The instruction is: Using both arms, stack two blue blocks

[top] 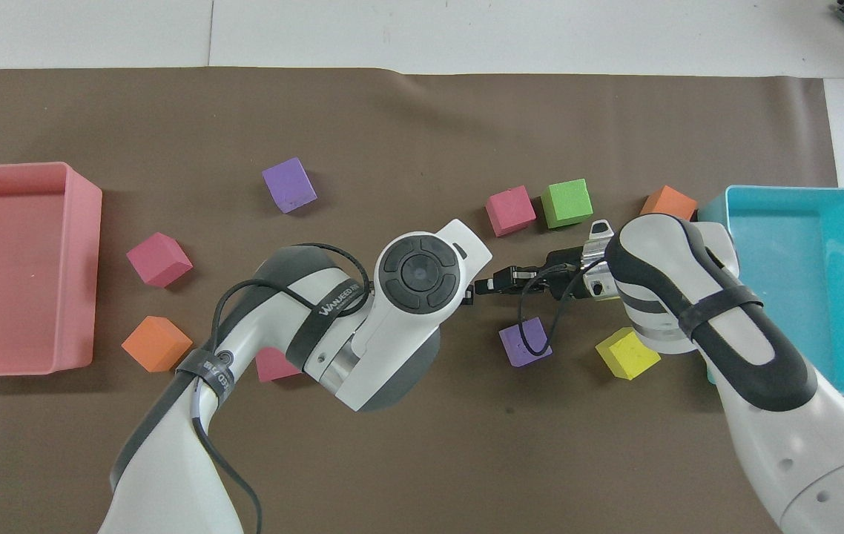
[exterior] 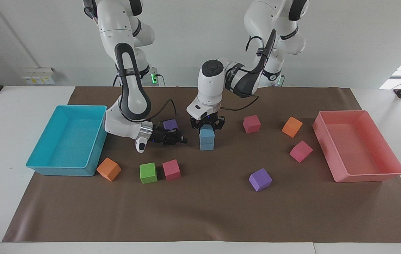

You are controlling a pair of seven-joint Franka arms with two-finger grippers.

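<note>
Near the middle of the brown mat (exterior: 200, 211), two sky-blue foam cubes sit one on the other: the upper blue block (exterior: 207, 133) rests squarely on the lower blue block (exterior: 207, 145). The left gripper (exterior: 207, 124) points straight down onto the stack, its fingers either side of the upper cube's top; whether they pinch it or have let go I cannot tell. In the overhead view the left arm's wrist covers the stack entirely.

The right gripper (exterior: 176, 138) lies low and nearly level just beside the stack, toward the right arm's end of the table, tips aimed at the blocks but apart from them; whether its fingers are open or closed I cannot tell.

Taking the stack as the landmark: a purple cube (exterior: 170, 124) lies beside it, slightly nearer the robots, next to the right gripper. A green cube (exterior: 148, 173) and a pink cube (exterior: 171, 170) sit farther from the robots, toward the turquoise tray (exterior: 45, 165).
</note>
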